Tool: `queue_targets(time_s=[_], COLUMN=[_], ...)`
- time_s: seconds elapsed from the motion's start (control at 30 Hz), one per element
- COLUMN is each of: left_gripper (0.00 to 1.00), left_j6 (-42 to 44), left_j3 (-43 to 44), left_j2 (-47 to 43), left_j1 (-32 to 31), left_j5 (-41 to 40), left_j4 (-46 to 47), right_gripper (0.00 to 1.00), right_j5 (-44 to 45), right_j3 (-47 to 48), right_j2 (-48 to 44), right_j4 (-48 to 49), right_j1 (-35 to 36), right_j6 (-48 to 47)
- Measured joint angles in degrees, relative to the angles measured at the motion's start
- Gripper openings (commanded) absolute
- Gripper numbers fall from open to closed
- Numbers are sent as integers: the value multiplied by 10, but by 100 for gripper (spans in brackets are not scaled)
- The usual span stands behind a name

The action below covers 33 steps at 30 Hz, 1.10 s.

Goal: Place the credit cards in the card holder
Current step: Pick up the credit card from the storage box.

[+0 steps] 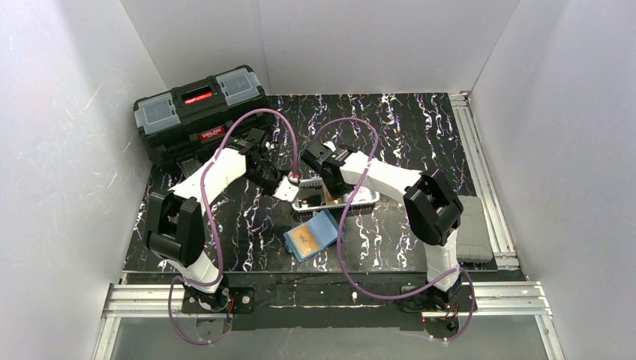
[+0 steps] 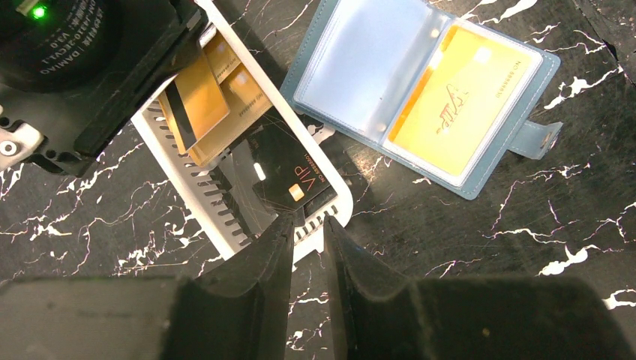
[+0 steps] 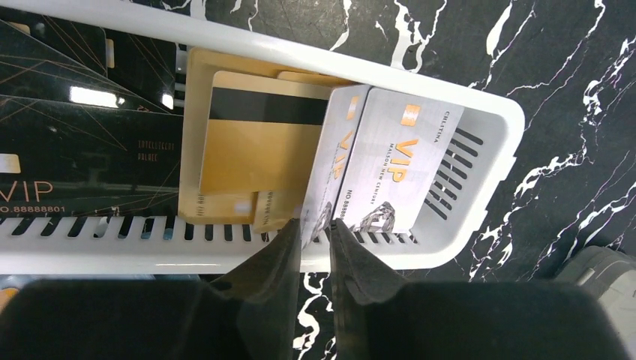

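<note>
The teal card holder (image 1: 311,236) lies open in front of the white mesh basket (image 1: 360,199), an orange credit card (image 2: 469,97) in its clear sleeve. More credit cards lie in the basket: orange ones (image 3: 255,157), black ones (image 3: 82,150) and a flat pale one (image 3: 401,161). A second pale card (image 3: 337,165) stands tilted on edge, its lower corner pinched in my right gripper (image 3: 315,225). My left gripper (image 2: 307,219) hovers above the basket's end rim (image 2: 337,217), beside a black card (image 2: 292,169).
A black toolbox (image 1: 199,112) stands at the back left. A grey block (image 1: 472,229) rests at the table's right edge by the aluminium rail (image 1: 480,165). White walls close in the sides and back.
</note>
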Motion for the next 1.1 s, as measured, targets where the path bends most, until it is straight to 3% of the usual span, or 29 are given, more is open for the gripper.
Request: queue_targets(time_s=[0.33, 0.37, 0.43, 0.5, 1.1], left_gripper=[20, 20, 20, 20, 20], left_j6=[0, 0, 0, 1, 4], left_j3=[0, 0, 0, 0, 0], left_j2=[0, 0, 0, 0, 0], left_j1=[0, 0, 0, 0, 0], left_j5=[0, 0, 0, 0, 0], left_j4=[-2, -2, -2, -2, -2], right_gripper=[22, 29, 53, 56, 51], right_j5=[4, 4, 3, -3, -49], right_j3=[-9, -10, -11, -11, -10], right_j2=[-5, -5, -5, -5, 20], right_j4=[7, 8, 8, 9, 12], right_j1=[-3, -4, -4, -4, -4], right_j6=[1, 1, 3, 3, 0])
